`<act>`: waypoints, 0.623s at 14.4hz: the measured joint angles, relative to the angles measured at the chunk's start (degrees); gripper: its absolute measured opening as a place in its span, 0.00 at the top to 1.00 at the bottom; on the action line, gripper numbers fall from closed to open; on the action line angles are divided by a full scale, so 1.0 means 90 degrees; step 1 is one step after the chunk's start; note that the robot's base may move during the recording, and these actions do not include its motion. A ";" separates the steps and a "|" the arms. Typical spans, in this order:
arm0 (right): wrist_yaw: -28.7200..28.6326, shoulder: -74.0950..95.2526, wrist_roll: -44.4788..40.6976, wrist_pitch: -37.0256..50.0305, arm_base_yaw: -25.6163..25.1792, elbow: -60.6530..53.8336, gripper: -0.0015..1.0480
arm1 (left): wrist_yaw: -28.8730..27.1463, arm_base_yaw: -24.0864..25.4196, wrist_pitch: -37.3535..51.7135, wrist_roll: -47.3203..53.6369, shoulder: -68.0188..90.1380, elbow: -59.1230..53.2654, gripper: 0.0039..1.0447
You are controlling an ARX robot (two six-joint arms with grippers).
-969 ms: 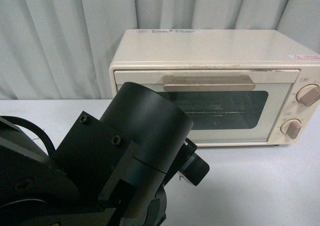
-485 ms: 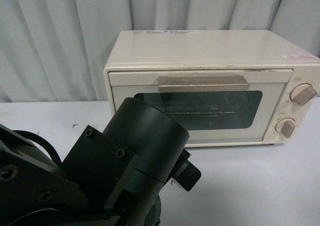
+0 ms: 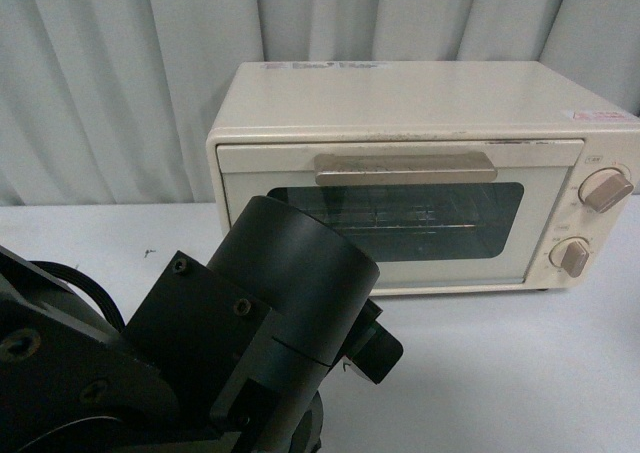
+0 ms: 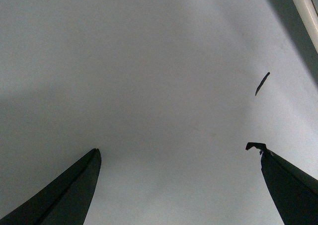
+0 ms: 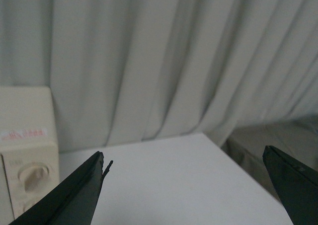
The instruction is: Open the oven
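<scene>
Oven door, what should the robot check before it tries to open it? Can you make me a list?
1. Oven door shut and ready to be opened: ok.
2. Tan handle has nothing on it: ok.
3. Left gripper open: ok, fingers wide apart above the table.
4. Right gripper open: ok.
5. A gripper at the handle: not ok, neither wrist view shows the handle.
6. Door's swing path free of the left arm: cannot tell.
</scene>
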 joint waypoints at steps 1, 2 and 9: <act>-0.0206 0.0420 -0.0172 0.0374 0.0000 0.0170 0.06 | 0.0002 0.0000 0.0000 0.0000 0.0000 0.0000 0.06; -0.0522 0.1144 -0.0612 0.0935 0.0000 0.0437 0.06 | 0.0010 0.0000 0.0002 0.0000 0.0000 0.0000 0.06; -0.1588 0.4731 -0.3492 0.1989 0.0406 0.2628 0.12 | 0.0022 0.0000 0.0005 0.0000 0.0000 0.0010 0.06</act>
